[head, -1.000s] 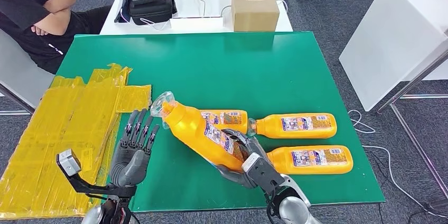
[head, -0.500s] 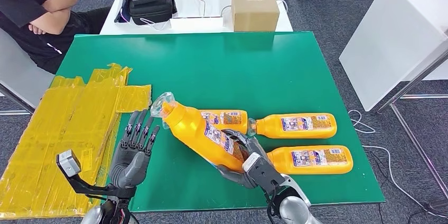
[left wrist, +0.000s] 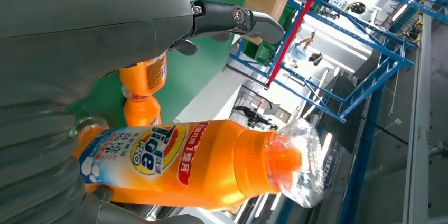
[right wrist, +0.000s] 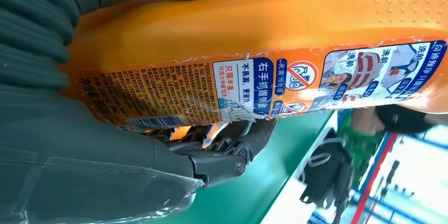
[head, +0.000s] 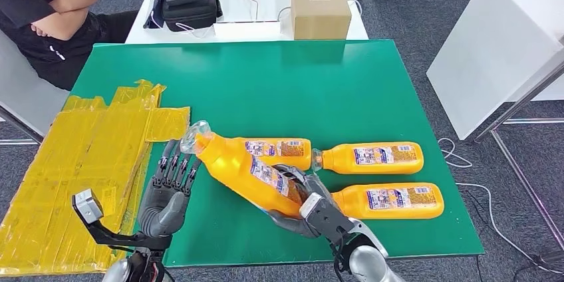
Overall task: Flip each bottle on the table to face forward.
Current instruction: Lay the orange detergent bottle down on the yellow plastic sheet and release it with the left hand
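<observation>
My right hand [head: 304,203] grips the base of an orange detergent bottle [head: 243,172] and holds it tilted above the green table [head: 299,89]. Its clear-capped neck points to the upper left. The back label faces up in the head view, and the right wrist view shows the same bottle [right wrist: 296,23] in that hand [right wrist: 105,145]. My left hand [head: 169,189] stands open beside the neck, fingers apart and upward. In the left wrist view the bottle's [left wrist: 185,160] front label lies past my left hand [left wrist: 95,28]. Three more orange bottles lie flat: one [head: 282,149] behind the held one, two [head: 374,157] [head: 392,201] to the right.
A crumpled yellow plastic sheet [head: 86,155] covers the table's left side. A person [head: 46,16] sits with folded arms at the far left corner. Behind stands a white table with a black bag [head: 189,2] and a cardboard box [head: 320,10]. A white block [head: 499,42] is at the right.
My right hand has moved the held bottle slightly to the left, and its cap still sits just above my left hand's fingertips. The left hand has hardly moved.
</observation>
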Robot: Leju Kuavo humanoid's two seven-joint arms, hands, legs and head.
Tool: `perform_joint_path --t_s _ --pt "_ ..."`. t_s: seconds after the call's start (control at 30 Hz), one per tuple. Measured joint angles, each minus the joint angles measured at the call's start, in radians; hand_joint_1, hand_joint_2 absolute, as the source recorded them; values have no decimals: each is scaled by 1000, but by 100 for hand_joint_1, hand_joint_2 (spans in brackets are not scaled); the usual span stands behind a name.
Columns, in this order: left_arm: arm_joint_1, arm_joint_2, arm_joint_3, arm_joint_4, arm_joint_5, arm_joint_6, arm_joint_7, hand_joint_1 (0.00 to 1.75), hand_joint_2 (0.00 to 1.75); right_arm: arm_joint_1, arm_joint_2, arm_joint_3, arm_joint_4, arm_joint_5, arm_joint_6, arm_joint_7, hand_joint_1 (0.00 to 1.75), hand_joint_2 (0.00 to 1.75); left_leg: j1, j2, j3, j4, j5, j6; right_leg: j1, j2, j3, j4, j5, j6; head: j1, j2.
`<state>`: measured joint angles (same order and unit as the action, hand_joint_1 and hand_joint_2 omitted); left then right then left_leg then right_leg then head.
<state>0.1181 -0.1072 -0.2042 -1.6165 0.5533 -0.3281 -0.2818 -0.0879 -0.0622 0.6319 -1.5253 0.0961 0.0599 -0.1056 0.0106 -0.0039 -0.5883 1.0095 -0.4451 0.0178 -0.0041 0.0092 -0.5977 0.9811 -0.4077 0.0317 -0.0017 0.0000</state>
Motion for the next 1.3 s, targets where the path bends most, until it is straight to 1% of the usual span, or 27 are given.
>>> perform_joint_path --t_s 0.13,0.27,0.37,0.77,1.13,1.3 --pt "-6 -1 0 1 -26 14 -4 0 175 -53 14 55 18 -2 27 14 175 175 0 0 0 0 0 0 0 0 0 0 0 0 0 0" --pt "-22 0 -9 10 -108 41 -15 0 175 -113 28 110 49 -13 54 29 175 175 0 0 0 0 1 0 0 0 0 0 0 0 0 0" --pt "-31 0 -19 17 -135 46 -21 0 175 -142 35 137 68 -16 60 33 175 175 0 0 0 0 1 0 0 0 0 0 0 0 0 0" --pt "-46 0 -37 35 -144 43 -25 0 175 -196 40 198 116 -40 70 46 175 175 0 0 0 0 0 0 0 0 0 0 0 0 0 0" --pt "-58 0 -49 42 -154 28 -35 0 175 -214 56 216 165 -52 83 48 175 175 0 0 0 0 0 0 0 0 0 0 0 0 0 0" --pt "-71 1 -53 49 -150 14 -38 0 175 -241 63 234 196 -51 108 65 175 175 0 0 0 0 0 0 0 0 0 0 0 0 0 0"
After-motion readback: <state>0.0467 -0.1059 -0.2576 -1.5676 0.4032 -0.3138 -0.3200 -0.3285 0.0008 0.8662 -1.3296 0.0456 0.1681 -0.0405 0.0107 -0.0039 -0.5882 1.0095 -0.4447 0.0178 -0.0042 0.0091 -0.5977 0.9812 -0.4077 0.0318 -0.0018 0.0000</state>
